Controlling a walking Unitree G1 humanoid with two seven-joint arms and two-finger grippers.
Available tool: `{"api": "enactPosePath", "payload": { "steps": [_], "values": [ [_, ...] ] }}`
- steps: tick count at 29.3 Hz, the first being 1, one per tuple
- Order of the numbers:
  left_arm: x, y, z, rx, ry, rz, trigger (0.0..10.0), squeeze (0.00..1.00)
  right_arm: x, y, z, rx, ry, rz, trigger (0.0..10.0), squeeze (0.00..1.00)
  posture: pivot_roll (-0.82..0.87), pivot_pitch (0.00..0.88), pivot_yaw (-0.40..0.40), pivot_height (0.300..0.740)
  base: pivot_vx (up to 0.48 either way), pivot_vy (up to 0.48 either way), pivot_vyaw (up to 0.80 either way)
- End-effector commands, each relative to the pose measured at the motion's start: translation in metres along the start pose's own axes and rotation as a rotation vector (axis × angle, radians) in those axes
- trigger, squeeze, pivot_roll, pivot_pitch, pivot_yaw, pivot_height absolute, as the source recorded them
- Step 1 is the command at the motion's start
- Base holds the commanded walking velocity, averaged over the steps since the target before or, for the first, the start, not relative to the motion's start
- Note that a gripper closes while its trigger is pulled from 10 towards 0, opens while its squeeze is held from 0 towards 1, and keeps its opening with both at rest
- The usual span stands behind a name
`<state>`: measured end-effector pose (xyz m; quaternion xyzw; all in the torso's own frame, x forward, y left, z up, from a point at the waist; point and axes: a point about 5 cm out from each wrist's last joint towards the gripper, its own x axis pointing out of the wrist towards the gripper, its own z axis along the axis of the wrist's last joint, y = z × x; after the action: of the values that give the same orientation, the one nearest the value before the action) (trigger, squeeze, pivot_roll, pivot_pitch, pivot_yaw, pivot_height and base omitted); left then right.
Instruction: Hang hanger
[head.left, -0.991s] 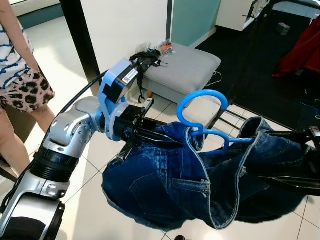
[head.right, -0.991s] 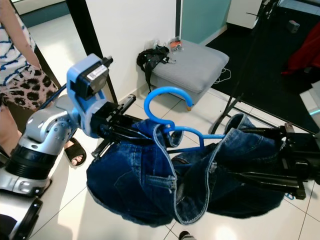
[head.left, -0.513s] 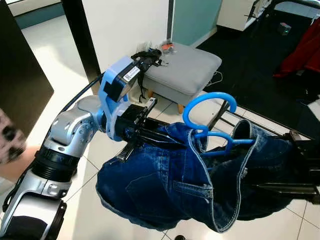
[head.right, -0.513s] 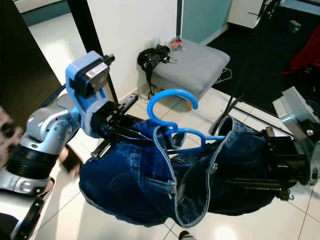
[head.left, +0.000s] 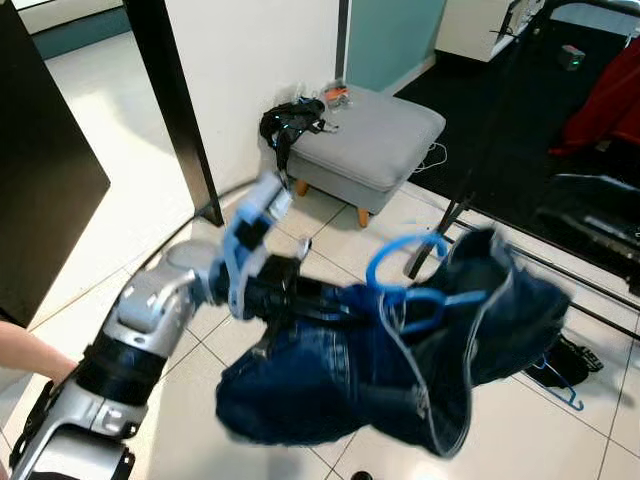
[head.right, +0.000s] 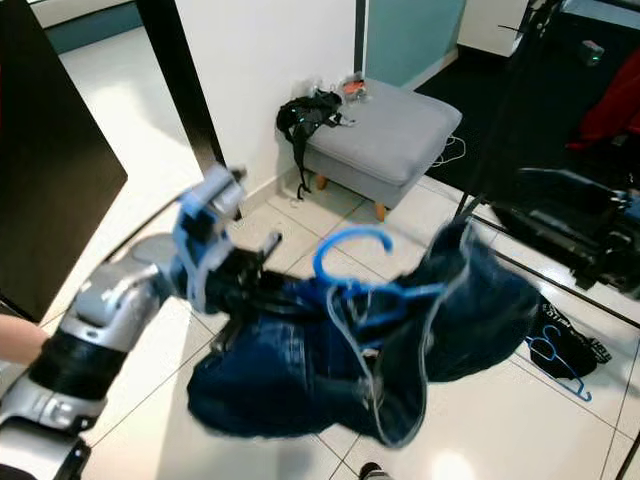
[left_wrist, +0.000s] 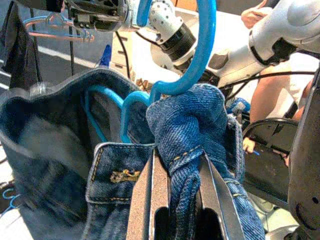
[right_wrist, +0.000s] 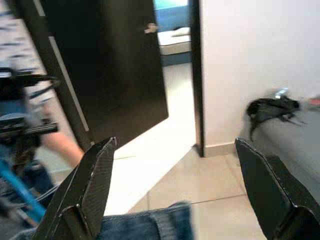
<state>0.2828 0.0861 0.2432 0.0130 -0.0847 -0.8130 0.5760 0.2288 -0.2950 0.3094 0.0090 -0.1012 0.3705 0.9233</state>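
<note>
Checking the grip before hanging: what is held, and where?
The left gripper pinches the jeans at a bunched waistband fold beside the blue hanger. The right gripper is open, holding nothing.

My left arm reaches forward and across at mid height, left gripper (left_wrist: 175, 200) fingers clamped tight on a fold of the jeans (head.left: 400, 390). My right gripper (right_wrist: 175, 195) has its fingers spread wide, nothing between them.

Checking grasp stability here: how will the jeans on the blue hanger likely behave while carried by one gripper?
The jeans look floppy, sagging in loose folds below the left gripper, so they will likely swing. Thick denim probably weighs noticeably. The blue hanger seems stiff, yet could slip inside the cloth.
</note>
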Motion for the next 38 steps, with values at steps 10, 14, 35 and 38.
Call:
{"api": "enactPosePath", "payload": {
  "steps": [10, 14, 35, 38],
  "values": [
    [-0.008, 0.007, -0.007, 0.07, 0.039, 0.188, 10.0, 0.0, -0.014, -0.014, -0.012, 0.061, -0.104, -0.352, 10.0, 0.0, -0.09, 0.178, 0.037, 0.74, 0.0, 0.0, 0.0],
    [0.001, 0.014, -0.026, 0.089, 0.06, 0.473, 10.0, 0.0, -0.003, 0.004, -0.058, 0.21, -0.092, -0.478, 10.0, 0.0, -0.1, 0.173, 0.044, 0.74, 0.0, 0.0, -0.77],
    [-0.076, -0.001, -0.098, -0.021, 0.227, 1.398, 10.0, 0.0, -0.036, 0.036, -0.177, 0.319, 0.27, -0.952, 10.0, 0.0, -0.09, 0.163, 0.016, 0.74, 0.0, 0.0, -0.79],
    [-0.082, -0.007, -0.103, -0.056, 0.194, 1.458, 10.0, 0.0, -0.041, 0.035, -0.181, 0.306, 0.29, -0.987, 10.0, 0.0, -0.1, 0.164, 0.011, 0.74, 0.0, 0.0, -0.8]
  ]
}}
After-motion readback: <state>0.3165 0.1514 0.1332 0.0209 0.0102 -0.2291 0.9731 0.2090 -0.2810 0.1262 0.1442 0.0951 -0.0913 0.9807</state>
